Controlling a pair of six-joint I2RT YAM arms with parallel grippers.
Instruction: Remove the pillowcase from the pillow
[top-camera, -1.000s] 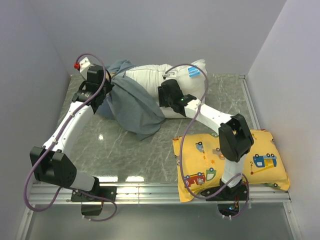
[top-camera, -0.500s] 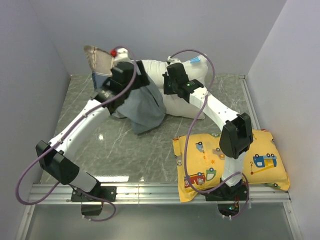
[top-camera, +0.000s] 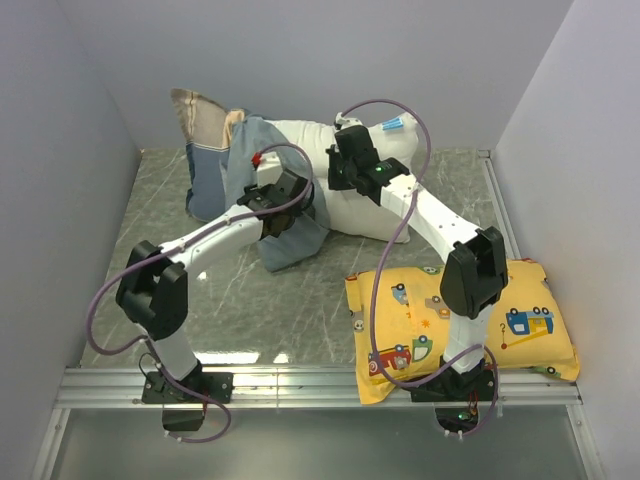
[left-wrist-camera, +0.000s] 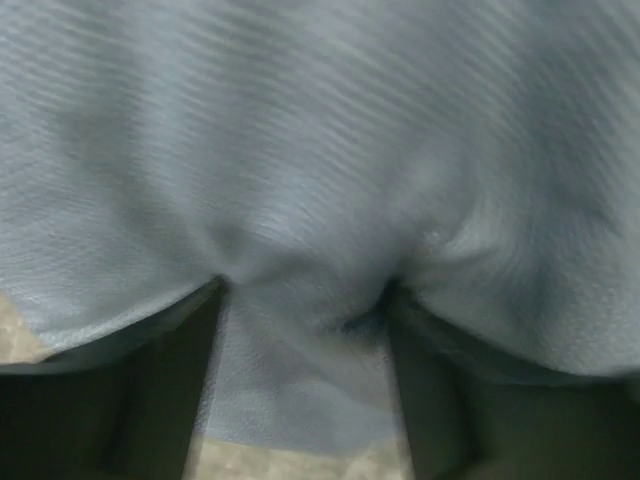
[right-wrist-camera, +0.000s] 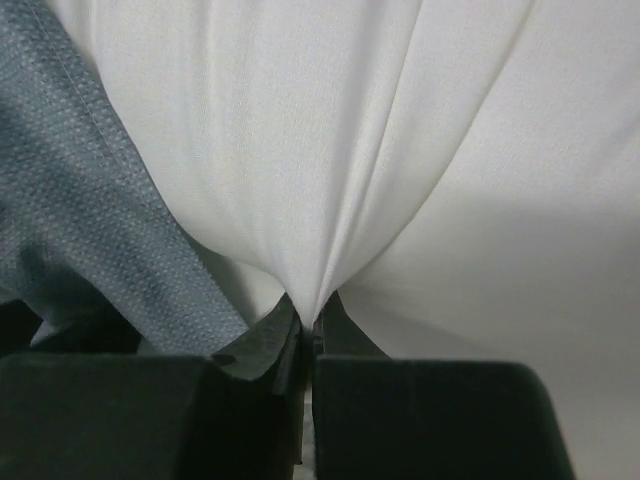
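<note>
The blue-grey pillowcase (top-camera: 210, 175) still covers the left end of the white pillow (top-camera: 372, 212) at the back of the table; its tan-striped end (top-camera: 196, 110) stands up against the back wall. My left gripper (top-camera: 287, 203) is down on the pillowcase's lower flap, open. In the left wrist view blue-grey cloth (left-wrist-camera: 320, 150) fills the picture and bulges between the spread fingers (left-wrist-camera: 165, 400). My right gripper (top-camera: 343, 168) is on top of the pillow and is shut on a pinch of its white fabric (right-wrist-camera: 330, 180). The pillowcase edge (right-wrist-camera: 80, 210) lies just to the left of that pinch.
A yellow cartoon-vehicle print pillow (top-camera: 470, 320) lies at the near right, under the right arm's base. Walls close in on the left, back and right. A metal rail (top-camera: 300, 375) runs along the near edge.
The left gripper lifted the pillowcase end toward the back wall, let go, and came down on the lower flap near the middle. The right gripper shut on the pillow's fabric.
</note>
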